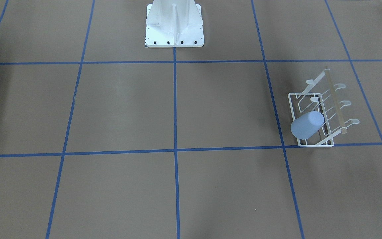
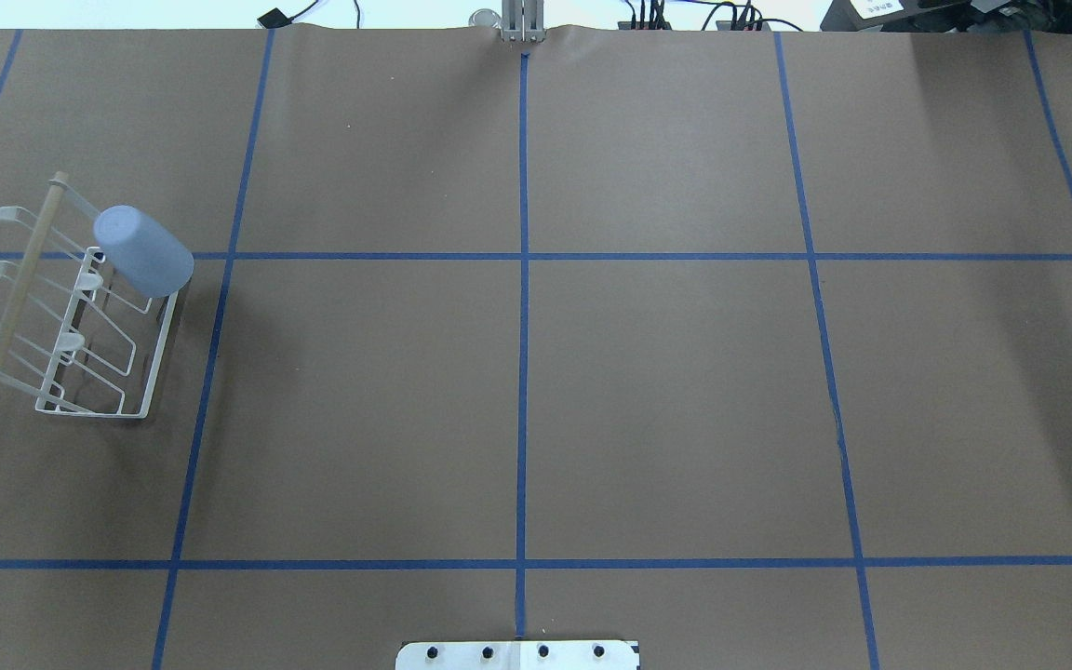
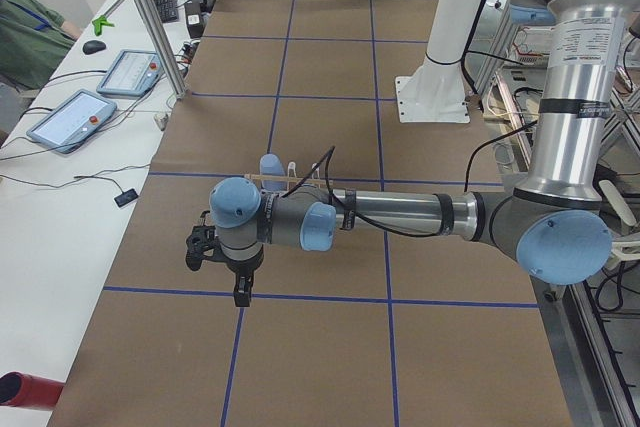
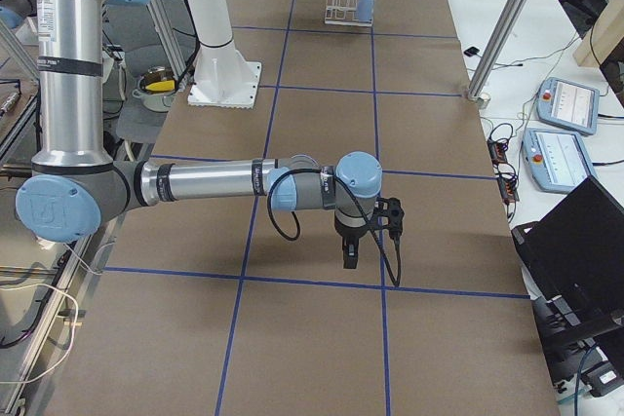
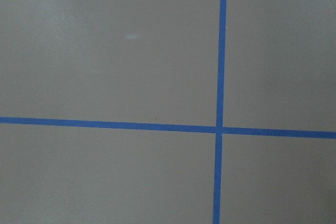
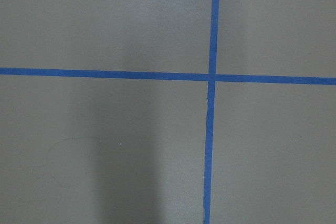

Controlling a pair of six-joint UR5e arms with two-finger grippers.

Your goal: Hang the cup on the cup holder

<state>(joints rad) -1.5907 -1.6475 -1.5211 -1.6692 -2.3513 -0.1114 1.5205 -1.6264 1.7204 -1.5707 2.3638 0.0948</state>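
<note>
Left end effector (image 3: 241,297) points straight down over the table (image 2: 666,391), above a crossing of blue tape lines (image 5: 220,51). Only a side view shows it, so whether it is released or clenched cannot be told. That also goes for the right end effector (image 4: 349,260), which likewise points down over the table. Both are apart from the cup (image 2: 143,251), which sits tilted, mouth down, over a prong at the far end of the rack (image 2: 22,274). The rack stands on the table's left side.

Silver arm tubes (image 3: 400,212), pale-blue joint caps (image 3: 562,250)
</note>
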